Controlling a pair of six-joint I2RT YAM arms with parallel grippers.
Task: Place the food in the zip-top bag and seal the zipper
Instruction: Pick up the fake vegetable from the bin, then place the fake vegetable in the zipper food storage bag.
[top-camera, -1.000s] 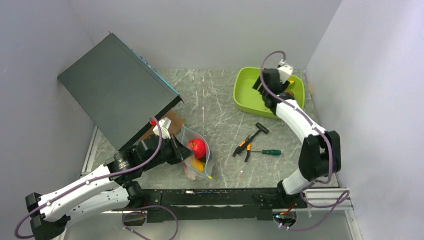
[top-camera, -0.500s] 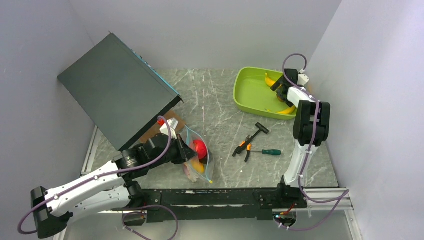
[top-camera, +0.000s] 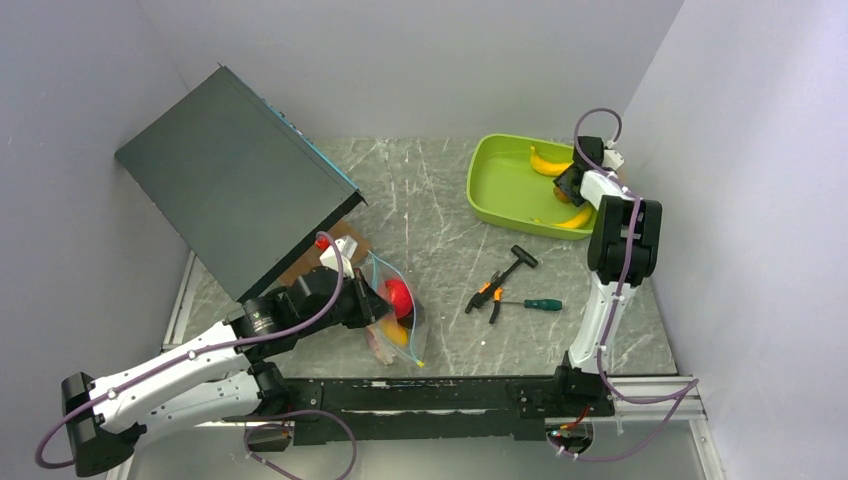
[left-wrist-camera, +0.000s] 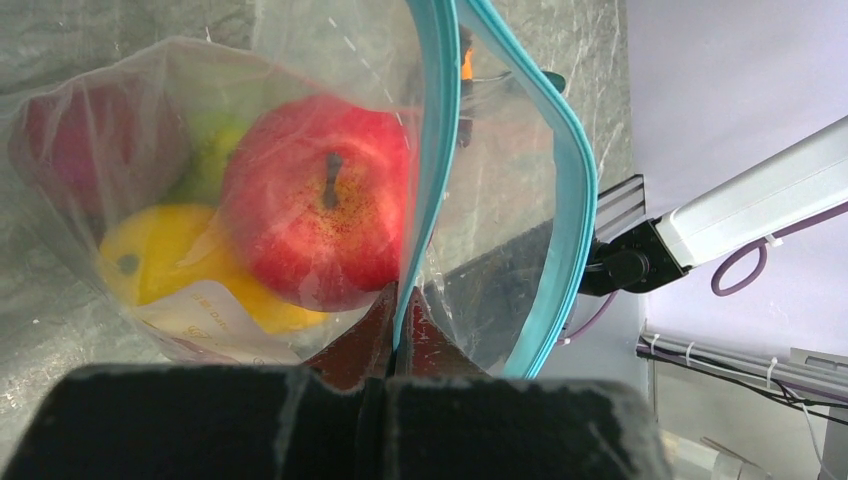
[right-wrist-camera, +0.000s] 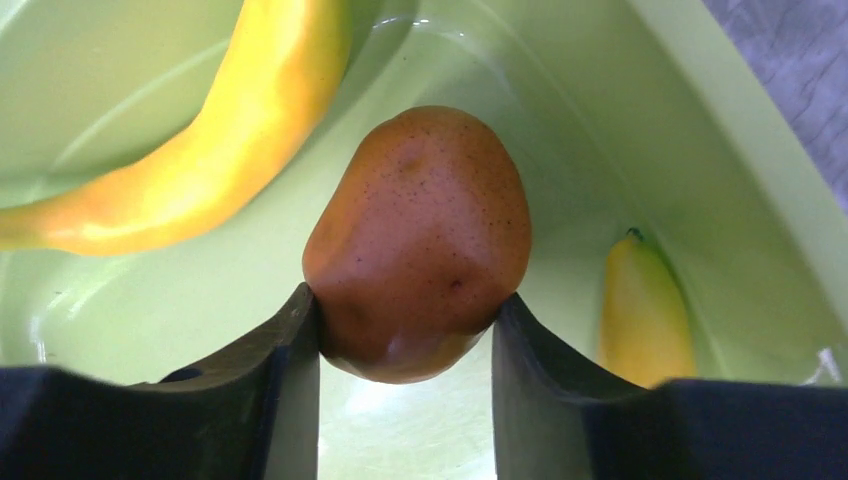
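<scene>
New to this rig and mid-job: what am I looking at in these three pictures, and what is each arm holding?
Two robot arms are bolted at the near edge of the table. The overhead picture looks down on both; the other two come from cameras on each wrist. The left arm's fingers pinch the zip-top bag by its zipper, with a red apple inside. The right arm's fingers clasp a brown potato in the green tray, beside bananas. Pliers and a screwdriver lie between.
</scene>
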